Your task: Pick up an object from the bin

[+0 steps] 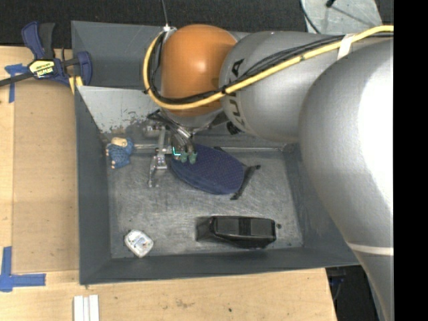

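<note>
My gripper [170,167] hangs low in the back middle of the bin, under the arm's orange cover. It stands open with nothing between its fingers. One fingertip [156,178] is down near the bare floor. The other is at the left edge of a dark blue fabric pouch [210,171], which lies flat with a black strap trailing to its right. A small blue figurine [120,153] lies to the gripper's left, apart from it.
A black stapler-like thing [235,231] lies near the front wall. A small white and clear packet [138,243] sits in the front left corner. The arm covers the bin's right and back.
</note>
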Robot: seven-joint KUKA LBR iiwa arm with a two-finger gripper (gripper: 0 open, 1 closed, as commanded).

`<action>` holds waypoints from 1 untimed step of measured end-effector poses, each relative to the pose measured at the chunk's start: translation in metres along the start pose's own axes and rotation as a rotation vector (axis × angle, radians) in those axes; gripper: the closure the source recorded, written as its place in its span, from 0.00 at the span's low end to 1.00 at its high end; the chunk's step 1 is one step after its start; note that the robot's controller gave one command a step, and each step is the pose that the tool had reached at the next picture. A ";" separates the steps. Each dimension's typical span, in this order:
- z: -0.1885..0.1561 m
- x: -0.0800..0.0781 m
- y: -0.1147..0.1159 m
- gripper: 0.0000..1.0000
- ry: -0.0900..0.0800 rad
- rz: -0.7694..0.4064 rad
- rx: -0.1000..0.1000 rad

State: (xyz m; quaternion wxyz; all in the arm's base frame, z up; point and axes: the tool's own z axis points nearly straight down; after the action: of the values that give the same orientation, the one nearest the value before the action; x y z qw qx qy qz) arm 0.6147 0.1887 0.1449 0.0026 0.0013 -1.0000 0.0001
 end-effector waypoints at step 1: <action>0.071 -0.015 -0.098 0.00 -0.011 -0.319 -0.003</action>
State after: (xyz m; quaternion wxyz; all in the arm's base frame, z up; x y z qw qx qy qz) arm 0.6292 0.0905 0.0738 -0.0031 0.1601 -0.9871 -0.0017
